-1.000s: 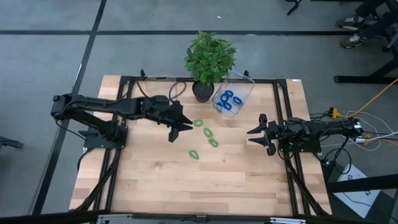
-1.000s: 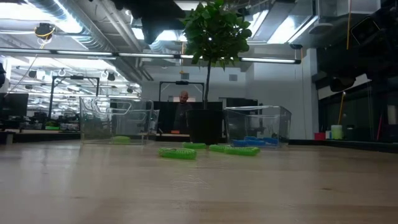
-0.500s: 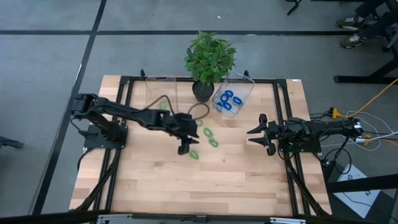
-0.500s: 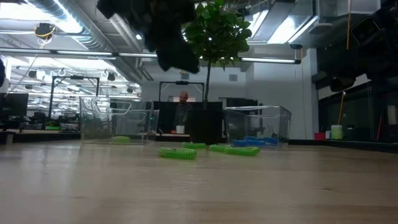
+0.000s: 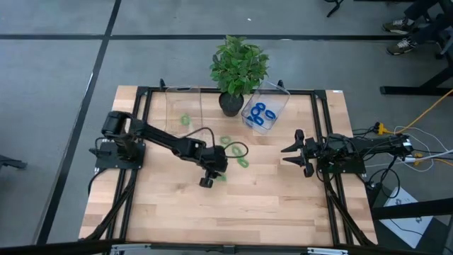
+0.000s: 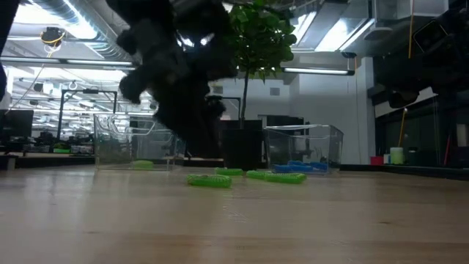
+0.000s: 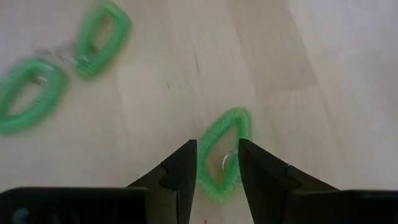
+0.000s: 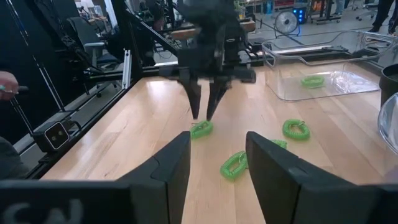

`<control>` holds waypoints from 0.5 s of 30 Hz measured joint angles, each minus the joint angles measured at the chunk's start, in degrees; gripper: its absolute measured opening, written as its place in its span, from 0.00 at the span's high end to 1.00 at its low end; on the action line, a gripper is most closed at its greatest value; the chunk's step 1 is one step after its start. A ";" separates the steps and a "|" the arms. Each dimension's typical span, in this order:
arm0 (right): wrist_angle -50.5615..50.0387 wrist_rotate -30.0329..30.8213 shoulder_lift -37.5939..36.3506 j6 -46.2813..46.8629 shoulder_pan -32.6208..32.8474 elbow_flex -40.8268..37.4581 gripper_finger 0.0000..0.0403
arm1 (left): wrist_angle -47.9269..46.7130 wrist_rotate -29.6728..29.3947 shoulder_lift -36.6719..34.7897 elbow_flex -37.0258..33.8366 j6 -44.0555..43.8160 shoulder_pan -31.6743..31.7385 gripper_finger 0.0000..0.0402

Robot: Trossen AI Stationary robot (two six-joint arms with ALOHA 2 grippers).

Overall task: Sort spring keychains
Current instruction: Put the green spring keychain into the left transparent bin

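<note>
From above, my left claw (image 5: 207,182) hovers open over the nearest green keychain (image 5: 221,176) on the bench (image 5: 283,205). Wrist cam: fingers (image 7: 180,171) straddle one coil side, so drop straight, then pinch. Right claw (image 5: 291,150) waits open, off to the side.

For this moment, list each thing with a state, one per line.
Left end effector: open, straddling a green keychain on the table.
Right end effector: open, empty, waiting at the right.
Left bin: holds one green keychain.
Right bin: holds the blue keychains.
Three other green keychains: loose on the table.
</note>
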 joint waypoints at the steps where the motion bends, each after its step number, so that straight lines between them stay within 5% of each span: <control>1: 0.01 0.00 0.01 0.00 0.00 0.00 0.62 | 0.05 -0.17 0.91 -0.01 0.30 -0.11 0.72; 15: 0.01 0.02 0.01 0.00 0.00 0.00 0.62 | 0.97 -2.76 4.92 0.19 -2.03 -0.04 0.74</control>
